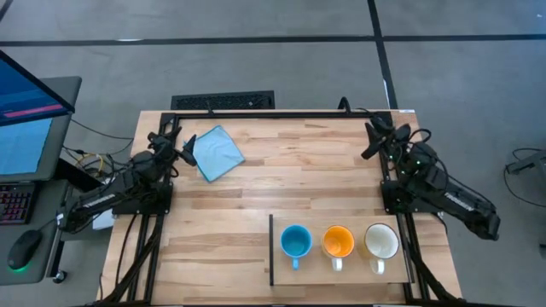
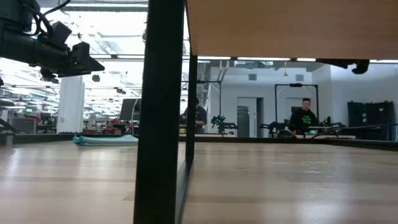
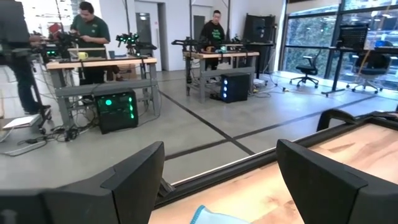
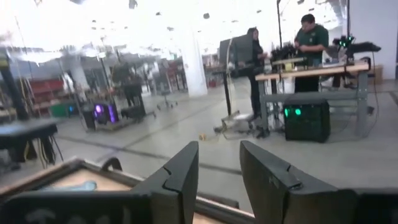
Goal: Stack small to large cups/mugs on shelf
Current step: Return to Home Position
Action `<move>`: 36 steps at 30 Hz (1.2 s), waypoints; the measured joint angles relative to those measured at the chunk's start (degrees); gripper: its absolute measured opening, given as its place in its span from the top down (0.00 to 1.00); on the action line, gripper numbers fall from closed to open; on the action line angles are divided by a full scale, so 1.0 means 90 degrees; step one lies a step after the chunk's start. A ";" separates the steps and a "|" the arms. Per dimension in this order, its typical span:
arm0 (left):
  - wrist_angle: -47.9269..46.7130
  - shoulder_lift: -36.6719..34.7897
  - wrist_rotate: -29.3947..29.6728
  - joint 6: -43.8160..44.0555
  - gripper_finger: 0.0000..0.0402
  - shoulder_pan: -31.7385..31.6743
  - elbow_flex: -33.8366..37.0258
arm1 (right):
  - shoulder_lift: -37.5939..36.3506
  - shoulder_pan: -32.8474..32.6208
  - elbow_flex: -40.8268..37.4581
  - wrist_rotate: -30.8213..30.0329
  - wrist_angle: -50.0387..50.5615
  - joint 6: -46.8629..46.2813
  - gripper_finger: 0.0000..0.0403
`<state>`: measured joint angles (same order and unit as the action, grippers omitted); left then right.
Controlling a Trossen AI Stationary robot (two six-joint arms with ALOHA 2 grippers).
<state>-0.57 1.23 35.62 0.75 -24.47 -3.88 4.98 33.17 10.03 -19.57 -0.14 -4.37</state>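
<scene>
From above, I count three mugs standing upright in one row on the shelf [image 1: 341,275], which lies at the near right part of the table [image 1: 307,183]. From left to right they are one light-blue mug [image 1: 295,242], one orange mug [image 1: 338,242] and one white mug [image 1: 381,241]. They stand near each other but do not touch, and each handle points to the near edge. One blue cloth [image 1: 217,153] lies at the far left of the table, just beside my left gripper [image 1: 179,145]. My right gripper [image 1: 374,138] hangs at the far right edge, well apart from the mugs.

In the low view, my left gripper [image 2: 87,63] is high on the left side, above the wood and over the cloth [image 2: 106,139]. A dark upright bar stands very close to the camera; it is perhaps the raised edge of the shelf, but I cannot tell. Two people stand in the room behind.

In my left wrist view, my two fingers [image 3: 134,180] are spread wide and hold nothing. One corner of the cloth [image 3: 211,216] shows between them.

In my right wrist view, my fingers [image 4: 180,177] have only a narrow gap between them and nothing is in it. Two people stand at a bench farther off.
</scene>
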 joint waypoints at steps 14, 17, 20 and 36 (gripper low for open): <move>-0.0687 0.0050 -0.0200 0.0128 0.25 -0.0048 -0.0019 | -0.0535 -0.0005 -0.0594 0.0012 -0.0363 -0.0001 0.65; -0.0693 0.0206 -0.0068 0.0015 0.25 -0.0048 -0.0019 | -0.0535 -0.0007 -0.0594 0.0022 -0.0148 0.0037 0.65; -0.0699 0.0398 -0.0066 0.0015 0.25 -0.0048 -0.0019 | -0.0532 -0.0017 -0.0594 0.0025 -0.0047 0.0046 0.66; -0.0708 0.0656 -0.0152 -0.0080 0.25 -0.0048 -0.0015 | -0.0532 -0.0015 -0.0596 0.0053 0.0424 -0.0009 0.66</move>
<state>-6.94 7.14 34.25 0.04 -24.91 -4.01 0.19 33.04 4.67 -19.09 3.68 -4.45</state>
